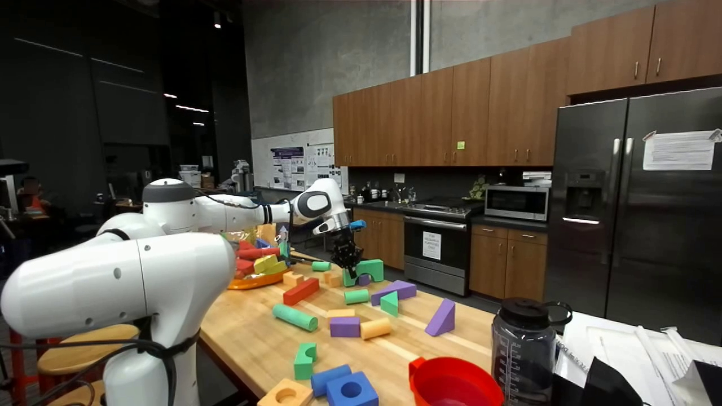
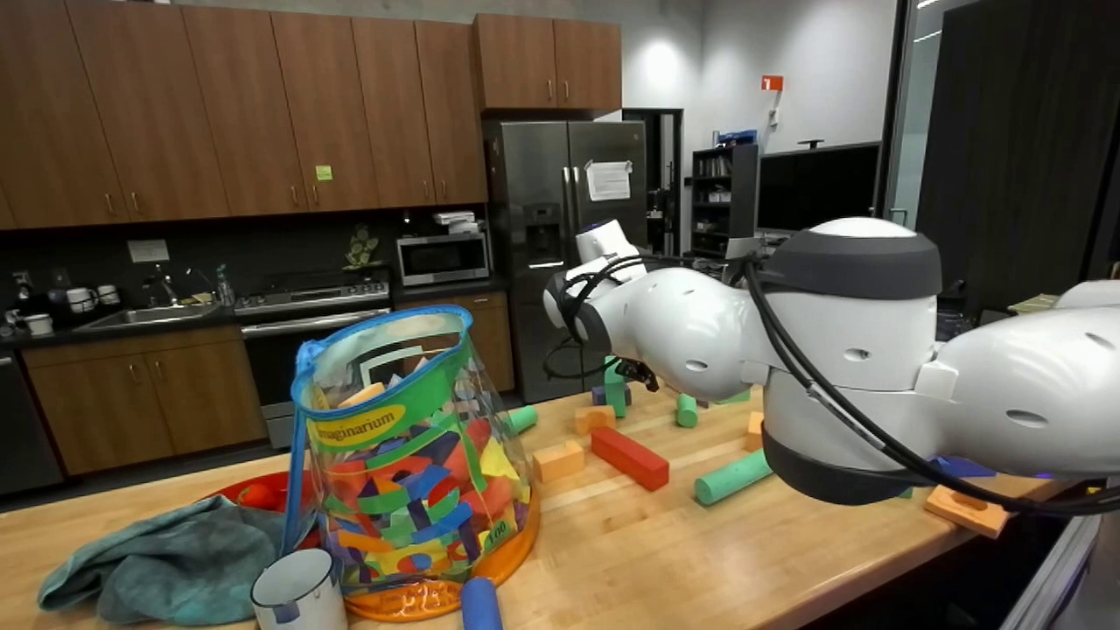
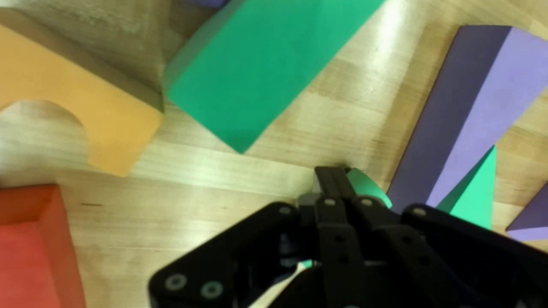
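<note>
Here's the gripper (image 3: 332,172) in the lower middle of the wrist view, both fingers pressed together with nothing showing between them, tips overlapping a green cylinder (image 3: 367,187), contact impossible to call from here! Just past them, in the upper middle, stands the green arch (image 3: 269,64), which an exterior view puts below centre with a purple block (image 1: 364,279) showing at its opening. With tips this narrow, any touch on the green arch looks safest low and square, slow enough not to tip it, and well clear of the orange arch (image 3: 77,85) at upper left.
</note>
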Tool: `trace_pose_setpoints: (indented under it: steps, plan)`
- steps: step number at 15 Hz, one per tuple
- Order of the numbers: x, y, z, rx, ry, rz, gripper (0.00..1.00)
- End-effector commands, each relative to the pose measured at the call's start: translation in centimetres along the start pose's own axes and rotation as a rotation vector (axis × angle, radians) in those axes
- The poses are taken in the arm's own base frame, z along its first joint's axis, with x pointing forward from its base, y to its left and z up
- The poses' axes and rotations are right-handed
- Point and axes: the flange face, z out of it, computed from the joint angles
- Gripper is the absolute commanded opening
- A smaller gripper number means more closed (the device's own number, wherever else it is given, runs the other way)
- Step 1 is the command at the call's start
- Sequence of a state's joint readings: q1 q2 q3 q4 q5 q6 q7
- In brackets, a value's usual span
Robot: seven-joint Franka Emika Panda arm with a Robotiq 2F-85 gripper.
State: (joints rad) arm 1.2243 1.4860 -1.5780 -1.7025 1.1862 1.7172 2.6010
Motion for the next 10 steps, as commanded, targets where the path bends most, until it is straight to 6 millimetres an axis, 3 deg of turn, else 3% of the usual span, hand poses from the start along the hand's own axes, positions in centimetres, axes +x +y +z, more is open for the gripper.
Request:
trace_pose_setpoints:
  steps: [1,2,3,5,6,9,10]
  plan:
    - [1.7,-2.3,-1.4,0.007,-0.016,0.059,0.0]
    - [2.3,-3.1,-1.8,0.009,-0.011,0.078,0.0]
    - [2.8,-3.7,-2.3,0.005,-0.008,0.094,0.26]
    - [3.4,-4.3,-3.7,-0.004,0.001,0.11,0.31]
    - [2.0,-3.8,-1.9,0.001,-0.002,0.087,0.11]
    - [2.6,-4.2,-3.3,-0.006,-0.004,0.101,0.3]
    - [2.7,-4.1,-3.3,-0.007,-0.004,0.099,0.56]
